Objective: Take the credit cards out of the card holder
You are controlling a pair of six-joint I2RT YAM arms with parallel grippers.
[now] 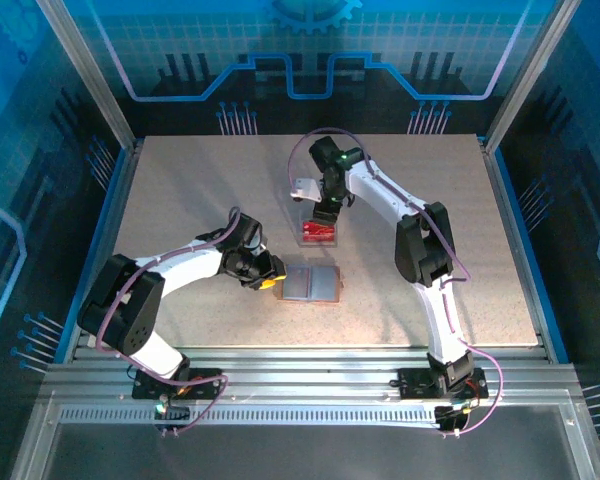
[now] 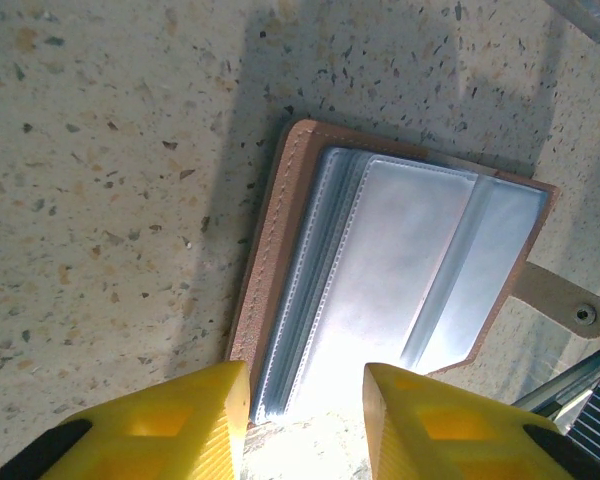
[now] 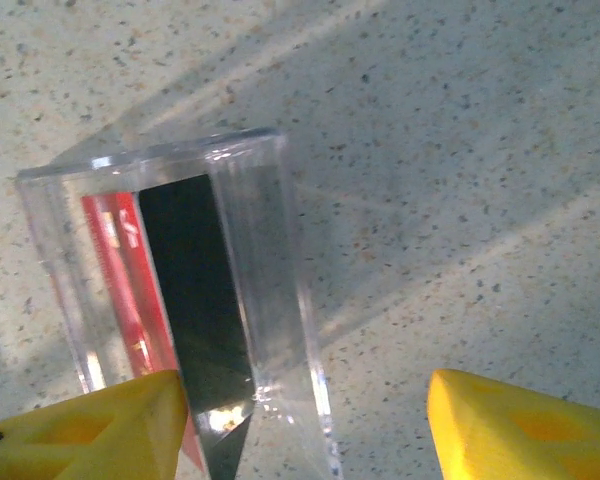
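The card holder lies open on the table, its brown rim framing pale clear sleeves. My left gripper is at its left edge; the yellow fingers stand apart with the near ends of the sleeves between them, and I see no grip. My right gripper hangs open over a clear plastic container. Inside it stand credit cards: a black card beside a red card. The left fingertip is next to the black card's lower end. From above the cards show red.
The card holder's strap tab with its snap sticks out on the far side. Blue rails edge the table. Bare speckled tabletop lies to the left and right of both arms.
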